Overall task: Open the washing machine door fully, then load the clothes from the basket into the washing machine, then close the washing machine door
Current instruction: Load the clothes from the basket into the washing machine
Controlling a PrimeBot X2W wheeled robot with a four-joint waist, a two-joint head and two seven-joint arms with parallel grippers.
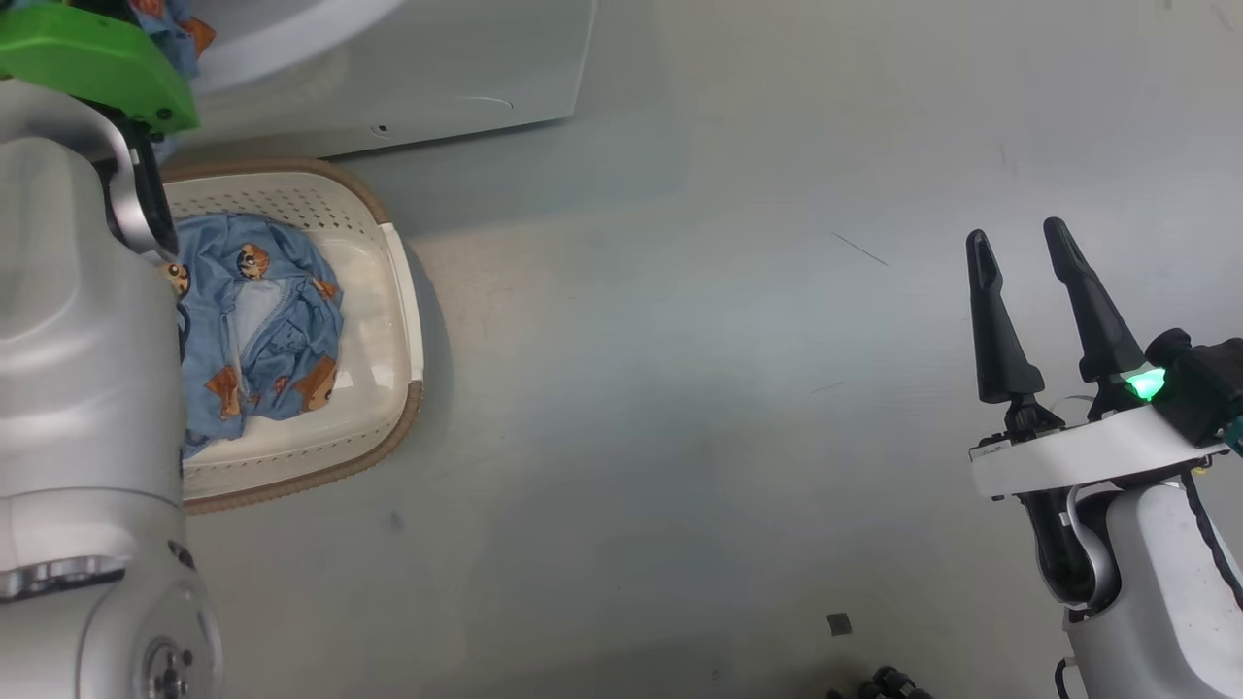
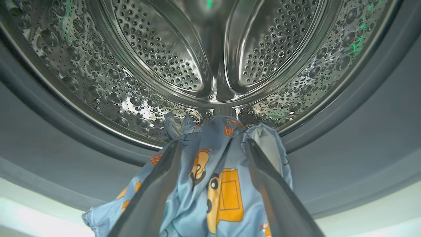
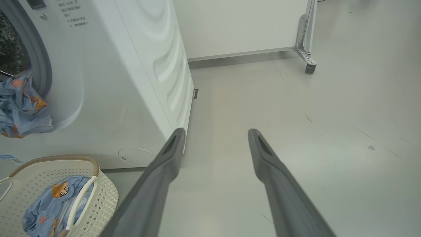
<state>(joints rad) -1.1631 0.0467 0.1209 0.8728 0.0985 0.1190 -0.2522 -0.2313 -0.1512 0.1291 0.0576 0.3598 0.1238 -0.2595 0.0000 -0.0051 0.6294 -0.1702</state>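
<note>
Left wrist view: left gripper (image 2: 213, 142), dark fingers spread, soft light-blue garment (image 2: 210, 191) with orange bear print bunched loosely between them, hanging over grey rubber gasket (image 2: 361, 115) at mouth of shiny perforated steel drum (image 2: 158, 49). Head view: right gripper (image 1: 1015, 233), long tapered fingers apart, over grey floor (image 1: 680, 388); second garment (image 1: 262, 330) of same print crumpled in cream perforated basket (image 1: 393, 291), brown woven-look rim, just beside white washing machine (image 1: 437, 68). Right wrist view: grey printed lines on machine front, too small to read; blue label (image 3: 6, 158) low down; white panel on castor (image 3: 309, 68) behind
</note>
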